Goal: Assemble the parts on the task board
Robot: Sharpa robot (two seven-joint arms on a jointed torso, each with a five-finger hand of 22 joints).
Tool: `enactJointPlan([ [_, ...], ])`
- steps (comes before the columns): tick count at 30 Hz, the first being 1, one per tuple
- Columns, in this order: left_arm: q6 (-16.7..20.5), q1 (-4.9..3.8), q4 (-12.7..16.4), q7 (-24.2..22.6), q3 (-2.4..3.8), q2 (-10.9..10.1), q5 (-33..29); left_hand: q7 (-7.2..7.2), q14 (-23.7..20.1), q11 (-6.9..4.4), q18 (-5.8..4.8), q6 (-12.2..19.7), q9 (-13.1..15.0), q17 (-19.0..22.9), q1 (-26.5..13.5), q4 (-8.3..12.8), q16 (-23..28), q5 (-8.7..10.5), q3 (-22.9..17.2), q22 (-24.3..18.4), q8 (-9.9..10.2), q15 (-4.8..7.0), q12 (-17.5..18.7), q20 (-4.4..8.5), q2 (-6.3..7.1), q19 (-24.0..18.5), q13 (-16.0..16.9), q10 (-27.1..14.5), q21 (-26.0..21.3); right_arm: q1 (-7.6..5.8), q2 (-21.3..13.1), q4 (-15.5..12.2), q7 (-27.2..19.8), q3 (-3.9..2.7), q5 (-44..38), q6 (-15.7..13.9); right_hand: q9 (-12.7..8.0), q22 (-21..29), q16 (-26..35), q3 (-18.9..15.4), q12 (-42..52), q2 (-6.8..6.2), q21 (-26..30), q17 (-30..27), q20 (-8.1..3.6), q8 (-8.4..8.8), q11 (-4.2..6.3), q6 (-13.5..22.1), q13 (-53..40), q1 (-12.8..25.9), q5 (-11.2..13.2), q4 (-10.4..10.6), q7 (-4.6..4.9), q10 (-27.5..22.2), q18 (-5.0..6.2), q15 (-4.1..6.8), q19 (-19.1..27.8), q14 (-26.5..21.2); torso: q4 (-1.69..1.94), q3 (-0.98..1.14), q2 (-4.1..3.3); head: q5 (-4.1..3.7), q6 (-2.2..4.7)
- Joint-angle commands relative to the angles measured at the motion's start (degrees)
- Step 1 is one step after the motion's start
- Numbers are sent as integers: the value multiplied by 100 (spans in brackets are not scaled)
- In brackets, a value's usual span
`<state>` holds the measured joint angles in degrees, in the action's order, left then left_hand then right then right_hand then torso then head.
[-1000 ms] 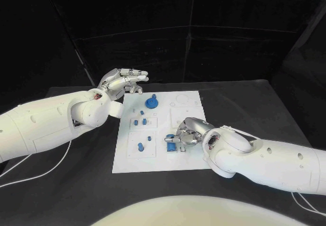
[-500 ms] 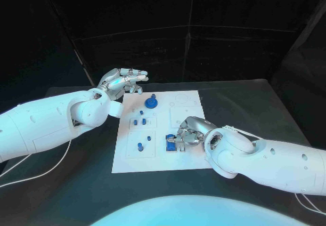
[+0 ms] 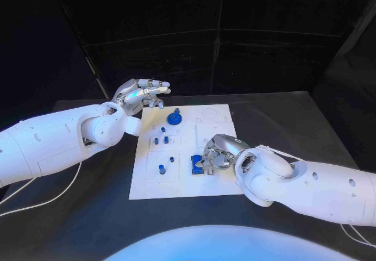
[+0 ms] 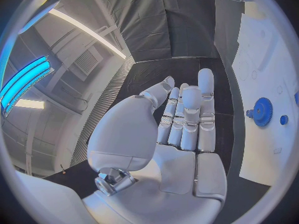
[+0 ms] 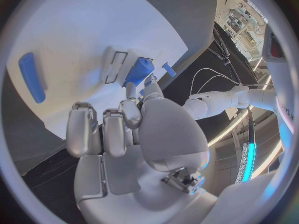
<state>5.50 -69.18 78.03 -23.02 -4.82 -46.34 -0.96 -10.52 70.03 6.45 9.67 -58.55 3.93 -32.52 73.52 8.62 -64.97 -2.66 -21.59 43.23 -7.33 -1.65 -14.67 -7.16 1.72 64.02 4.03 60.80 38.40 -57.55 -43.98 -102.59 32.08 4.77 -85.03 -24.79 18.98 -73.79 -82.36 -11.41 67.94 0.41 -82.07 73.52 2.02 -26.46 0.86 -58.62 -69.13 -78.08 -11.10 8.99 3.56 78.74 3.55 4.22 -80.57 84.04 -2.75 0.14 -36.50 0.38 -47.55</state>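
Note:
The white task board lies in the middle of the black table. A blue gear stands near its far edge, and several small blue pegs stand in its left half. My right hand hovers over the board's right half with its fingers curled. Its thumb and a fingertip are near the end of a blue block that sits in a white frame; the same blue block lies just left of the hand. My left hand hovers above the board's far left corner, fingers apart, holding nothing.
A blue cylinder lies on the board beside the right hand. The gear and a small peg sit to the right of my left hand. Black table surface surrounds the board. A white cable trails at the left.

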Motion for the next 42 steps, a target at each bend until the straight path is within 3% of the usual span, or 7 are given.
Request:
enactJointPlan([
  [1, -71, -10, 3, 15, 5, 9, -15, 12, -31, -3, 86, 39, 2, 7, 40, 36, 12, -32, 2, -8, -19, 6, -20, -26, 5, 21, 4, -42, -22, -10, 22, 15, -70, -3, -123, 69, 14, -22, -30, 9, 68, 21, -23, 30, -15, -38, 24, 0, -53, -58, 37, -48, -45, 49, -5, 46, -28, 313, -5, -4, -5, -4, -8],
  [13, -70, -10, 1, 35, 4, 3, -15, 10, -31, -2, 85, 34, 3, 9, 36, 33, 10, -32, -1, -9, -27, 5, -30, -26, -2, 23, 4, -41, -22, -10, 75, 151, 14, -3, -281, -15, 38, -50, -51, 84, 123, 163, -36, 74, -29, -86, 47, -5, -108, -116, 6, -71, -71, 85, -10, 62, -43, 321, -4, 1, -1, 2, -28],
  [28, -76, -9, -6, 34, 4, 6, -15, 10, -31, -2, 85, 34, 3, 9, 36, 33, 10, -32, -1, -9, -27, 5, -30, -26, -2, 23, 4, -41, -22, -10, -44, 21, -151, -3, -307, -329, 42, -51, -50, 82, 116, 177, -36, 74, -34, -95, 48, 8, -104, -99, -51, -64, -70, 82, -10, 66, -42, 320, -3, 4, 3, -7, -18],
  [33, -78, -9, 1, 35, 4, -7, -15, 10, -31, -2, 85, 34, 3, 9, 36, 33, 10, -32, -1, -9, -27, 5, -30, -26, -2, 23, 4, -41, -22, -10, -319, -168, -286, -3, -162, -534, 24, 2, -31, 45, -19, 159, -8, 38, -32, -53, 26, 104, 12, -27, -126, -23, -37, 5, 0, 54, -9, 311, -13, -3, 6, -20, -8],
  [37, -77, -9, 10, 34, 4, -24, -15, 10, -31, -2, 85, 34, 3, 9, 36, 33, 10, -32, -1, -9, -27, 5, -30, -26, -2, 23, 4, -41, -22, -11, -718, -354, -384, -4, 40, -709, -79, 53, -16, 0, -109, 140, 22, 17, 17, 179, -80, 408, 81, 59, -168, 44, 99, -55, 7, -23, 25, 304, -23, -10, 16, -37, 4],
  [42, -72, -9, 28, 30, 4, -38, -15, 10, -31, -2, 85, 34, 3, 9, 36, 33, 10, -32, -1, -9, -27, 5, -30, -26, -2, 23, 4, -41, -22, -12, -1268, -616, -407, -3, 253, -810, -135, 16, -34, -39, -37, 132, 5, 55, 68, 298, -133, 467, 14, 117, -242, 95, 154, -17, 1, -73, 6, 312, -13, -8, 4, -131, 34],
])
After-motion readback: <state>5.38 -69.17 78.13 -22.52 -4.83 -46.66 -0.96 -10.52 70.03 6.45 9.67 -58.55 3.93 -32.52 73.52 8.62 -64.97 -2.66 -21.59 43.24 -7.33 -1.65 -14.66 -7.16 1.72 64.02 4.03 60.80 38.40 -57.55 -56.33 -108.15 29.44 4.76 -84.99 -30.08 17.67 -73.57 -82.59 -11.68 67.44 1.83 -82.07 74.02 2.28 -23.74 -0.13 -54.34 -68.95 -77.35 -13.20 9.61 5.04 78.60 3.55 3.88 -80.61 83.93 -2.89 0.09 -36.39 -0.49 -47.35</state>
